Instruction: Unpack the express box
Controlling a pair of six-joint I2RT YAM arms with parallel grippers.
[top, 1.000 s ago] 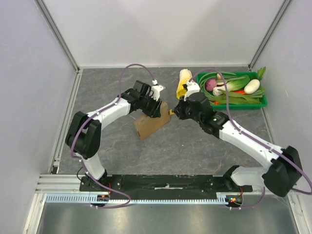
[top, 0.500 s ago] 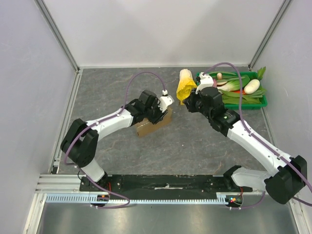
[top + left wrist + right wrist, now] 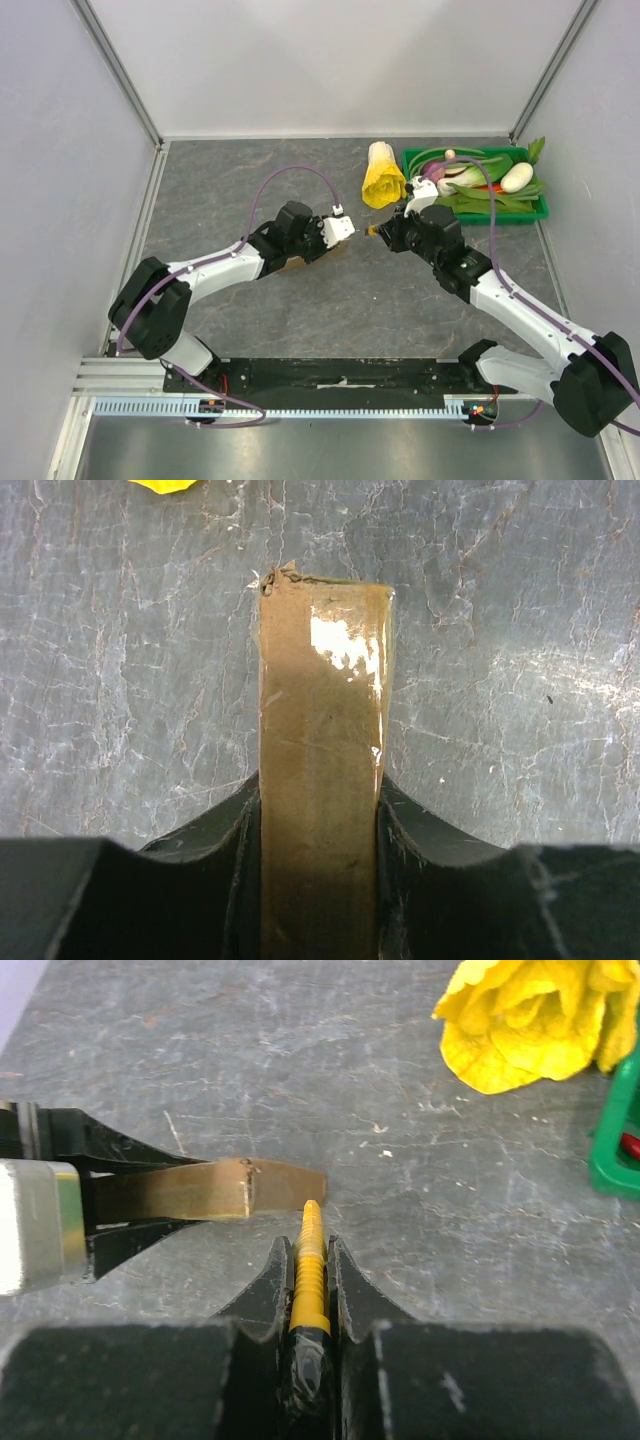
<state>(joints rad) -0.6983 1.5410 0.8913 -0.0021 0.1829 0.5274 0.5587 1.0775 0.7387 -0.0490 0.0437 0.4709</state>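
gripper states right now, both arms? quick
Left gripper: closed on the flat brown cardboard express box.
Right gripper: closed on a thin yellow ridged tool with a black base.

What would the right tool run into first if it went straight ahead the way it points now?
Probably the box: the yellow stick in the right tool points at its end corner, and looks nearly touching it.

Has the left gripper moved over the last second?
Yes. The left gripper, jaws shut on the express box, turned but hardly shifted: it is still roughly level with the green tray's front rim.
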